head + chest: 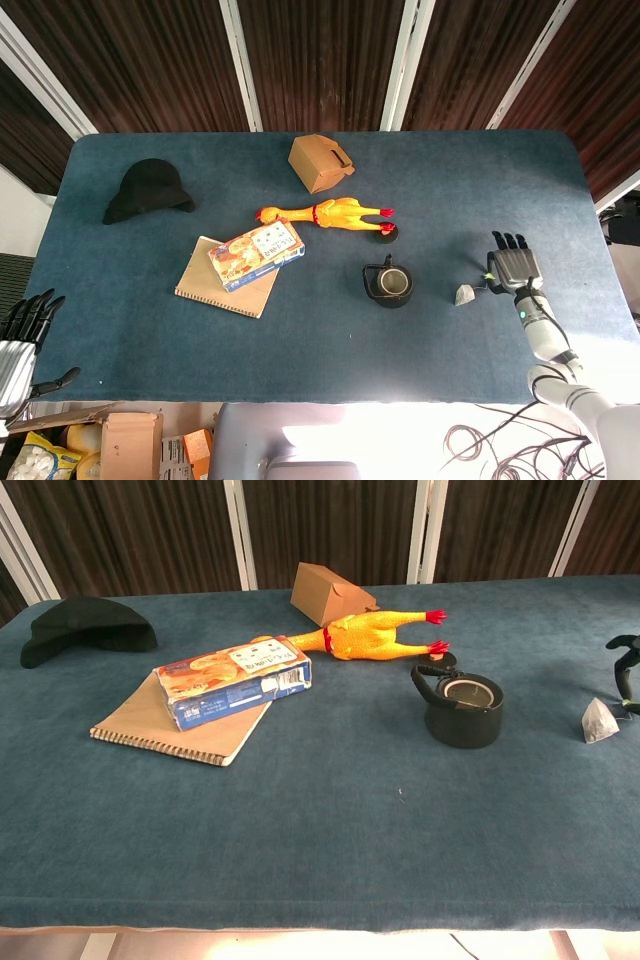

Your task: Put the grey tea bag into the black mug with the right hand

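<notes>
No writing can be read. The tea bag [464, 295], apex upward, lies at right on the desk [330, 350], between the mug [391, 284] and the right robot hand [514, 266], which is closing on the bag's green tag.

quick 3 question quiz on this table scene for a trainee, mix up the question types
1. True or false: the grey tea bag is already inside the black mug.
2. What lies on the notebook? A) black hat B) snack box C) rubber chicken
3. Fill in: the right hand is beside the tea bag, on the side away from the ____.

Key: 1 false, it lies on the table. 2 B, the snack box. 3 mug.
</notes>
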You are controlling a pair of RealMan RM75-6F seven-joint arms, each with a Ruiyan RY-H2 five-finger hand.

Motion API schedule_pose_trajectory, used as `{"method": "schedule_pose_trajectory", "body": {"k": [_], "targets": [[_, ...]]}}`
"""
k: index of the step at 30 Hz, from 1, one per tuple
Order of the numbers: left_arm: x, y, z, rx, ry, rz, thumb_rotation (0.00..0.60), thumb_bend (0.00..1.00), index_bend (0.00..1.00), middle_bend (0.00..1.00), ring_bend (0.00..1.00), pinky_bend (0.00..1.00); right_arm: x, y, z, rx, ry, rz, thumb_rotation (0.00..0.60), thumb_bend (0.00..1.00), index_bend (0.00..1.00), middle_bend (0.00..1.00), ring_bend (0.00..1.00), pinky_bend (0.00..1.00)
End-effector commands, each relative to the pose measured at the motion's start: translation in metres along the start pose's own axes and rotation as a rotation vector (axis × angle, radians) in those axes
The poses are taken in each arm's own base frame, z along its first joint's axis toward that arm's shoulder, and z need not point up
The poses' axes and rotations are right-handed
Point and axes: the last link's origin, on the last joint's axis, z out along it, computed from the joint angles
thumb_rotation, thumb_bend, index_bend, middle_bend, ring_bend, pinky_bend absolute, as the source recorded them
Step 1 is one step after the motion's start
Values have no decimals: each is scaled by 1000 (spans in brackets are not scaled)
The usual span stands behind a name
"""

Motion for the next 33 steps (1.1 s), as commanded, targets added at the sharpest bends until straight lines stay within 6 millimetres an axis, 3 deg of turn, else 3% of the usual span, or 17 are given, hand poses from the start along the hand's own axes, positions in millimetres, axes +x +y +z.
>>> {"method": "schedule_pose_trajectory", "body": {"k": [1, 9, 18, 23, 27, 33], "targets": [[0, 0, 0, -1, 2, -1, 600, 35, 0, 9, 0, 71, 3, 1, -2, 4, 11, 9, 600, 329, 570, 14, 0, 0], [1, 0, -1, -5, 3, -3, 600, 35, 0, 9, 0, 71, 18, -1, -13, 53, 76, 49, 600, 329, 570, 14, 0, 0], [1, 1, -2, -7, 4, -7, 600, 35, 0, 9, 0, 71, 74, -17, -56, 192, 276, 101, 600, 329, 573, 14, 0, 0], [1, 1, -1, -9, 2, -7, 600, 36, 0, 9, 0, 71, 85, -21, -65, 211, 301, 100, 600, 328, 573, 14, 0, 0], [0, 2, -2, -15, -2, -10, 600, 35, 0, 9, 0, 70, 116, -43, -82, 266, 370, 113, 600, 328, 573, 14, 0, 0], [1, 0, -1, -9, -3, -18, 600, 35, 0, 9, 0, 71, 139, -68, -95, 302, 402, 113, 600, 328, 573, 14, 0, 0]]}}
